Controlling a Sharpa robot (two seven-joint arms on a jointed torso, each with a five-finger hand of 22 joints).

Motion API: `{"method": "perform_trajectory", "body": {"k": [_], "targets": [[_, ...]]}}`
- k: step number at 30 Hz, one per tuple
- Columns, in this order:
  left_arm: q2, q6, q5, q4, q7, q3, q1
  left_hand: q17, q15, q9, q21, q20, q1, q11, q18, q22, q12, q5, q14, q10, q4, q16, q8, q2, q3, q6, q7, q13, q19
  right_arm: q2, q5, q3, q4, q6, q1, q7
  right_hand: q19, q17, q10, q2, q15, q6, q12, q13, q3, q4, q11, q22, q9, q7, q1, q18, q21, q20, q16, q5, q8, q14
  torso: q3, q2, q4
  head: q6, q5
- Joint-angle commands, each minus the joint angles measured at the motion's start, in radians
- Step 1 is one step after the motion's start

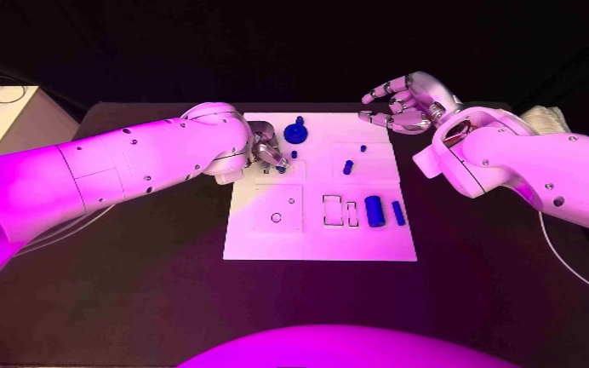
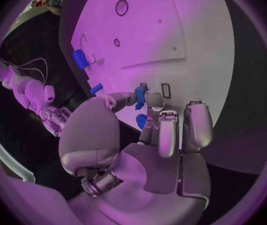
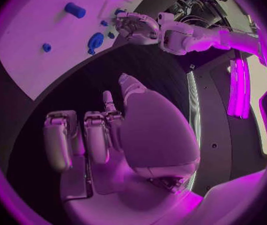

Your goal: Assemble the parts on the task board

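Observation:
The white task board (image 1: 264,240) lies mid-table. My left hand (image 1: 268,153) hovers over its far left part and pinches a small blue part (image 2: 140,96) between thumb and a finger, just above the board (image 2: 171,30). A round blue piece (image 1: 296,133) stands right beside that hand, with another small part (image 1: 294,154) close by. More blue parts lie to the right: two small ones (image 1: 347,166), (image 1: 363,147), a thick cylinder (image 1: 373,211) and a slim bar (image 1: 397,212). My right hand (image 1: 403,102) hangs over the board's far right corner, fingers apart, holding nothing (image 3: 127,130).
Empty rectangular slots (image 1: 333,209) and a small round hole (image 1: 277,217) mark the board's near half. A pale object (image 1: 545,117) sits at the table's far right behind my right arm. Black table (image 1: 147,291) surrounds the board.

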Motion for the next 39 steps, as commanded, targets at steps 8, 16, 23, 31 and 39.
{"method": "perform_trajectory", "body": {"k": [8,16,23,31,39], "targets": [[-0.003,0.042,-0.014,0.002,-0.002,-0.003,-0.005,0.245,-0.008,0.001,0.004,0.002,0.000,-0.005,-0.017,0.001,0.000,0.006,0.098,0.002,-0.220,0.004,0.004,0.011,0.214,0.019,-0.012,0.000,0.008,0.001,-0.002,0.000,-0.002,0.015,-0.001,0.001,0.077,0.200,0.031,-0.002,0.002,0.003,-0.004,0.196,0.003,0.003,0.000,0.224,-0.002,-0.001,-0.008,0.008,-0.004,0.001,-0.005,0.005,0.004,0.089,0.0003,0.000,0.0003,0.000,0.002],[-0.005,0.049,-0.015,0.003,-0.003,-0.003,-0.005,0.245,-0.008,0.001,0.004,0.002,0.001,-0.005,-0.017,0.001,-0.001,0.007,0.098,0.002,-0.222,0.004,0.004,0.011,0.216,0.020,-0.012,-0.002,0.007,0.001,-0.002,0.000,-0.003,0.017,-0.001,0.000,0.077,0.200,0.031,-0.002,0.002,0.003,-0.004,0.196,0.003,0.003,0.000,0.224,-0.002,-0.001,-0.008,0.008,-0.004,0.001,-0.005,0.005,0.004,0.089,0.0008,0.000,-0.0011,-0.002,0.001],[-0.004,0.055,-0.015,0.003,-0.003,-0.003,-0.005,0.247,-0.009,0.001,0.004,0.001,0.001,-0.005,-0.017,0.002,-0.001,0.009,0.099,0.003,-0.223,0.005,0.004,0.011,0.216,0.021,-0.012,-0.001,0.008,0.001,-0.002,0.000,-0.004,0.019,-0.002,-0.001,0.077,0.200,0.031,-0.002,0.002,0.003,-0.004,0.196,0.003,0.003,0.000,0.224,-0.002,-0.001,-0.008,0.008,-0.004,0.001,-0.005,0.005,0.004,0.089,0.0010,0.000,-0.0001,-0.004,0.000],[0.001,0.058,-0.015,-0.003,-0.003,-0.003,-0.005,0.247,-0.009,0.001,0.004,0.001,0.001,-0.006,-0.017,0.002,-0.001,0.009,0.099,0.003,-0.223,0.005,0.004,0.011,0.216,0.021,-0.012,-0.001,0.008,0.003,-0.002,0.000,-0.005,0.019,-0.003,0.000,0.077,0.200,0.031,-0.002,0.002,0.003,-0.004,0.196,0.003,0.003,0.000,0.224,-0.002,-0.001,-0.008,0.008,-0.004,0.001,-0.005,0.005,0.004,0.089,0.0015,0.000,-0.0005,-0.006,0.001],[0.010,0.076,-0.013,-0.016,-0.005,-0.003,-0.005,0.256,-0.009,0.002,0.004,0.000,-0.013,-0.007,-0.018,0.003,-0.001,0.004,0.103,0.013,-0.217,0.009,0.002,0.009,0.205,0.029,-0.015,-0.003,0.010,0.001,-0.002,0.000,-0.004,0.020,-0.003,0.000,0.076,0.200,0.030,-0.002,0.002,0.003,-0.004,0.196,0.004,0.003,0.000,0.223,-0.002,-0.001,-0.015,0.009,-0.005,0.001,-0.005,0.004,0.003,0.089,0.0017,0.000,-0.0004,-0.010,0.000]]}}
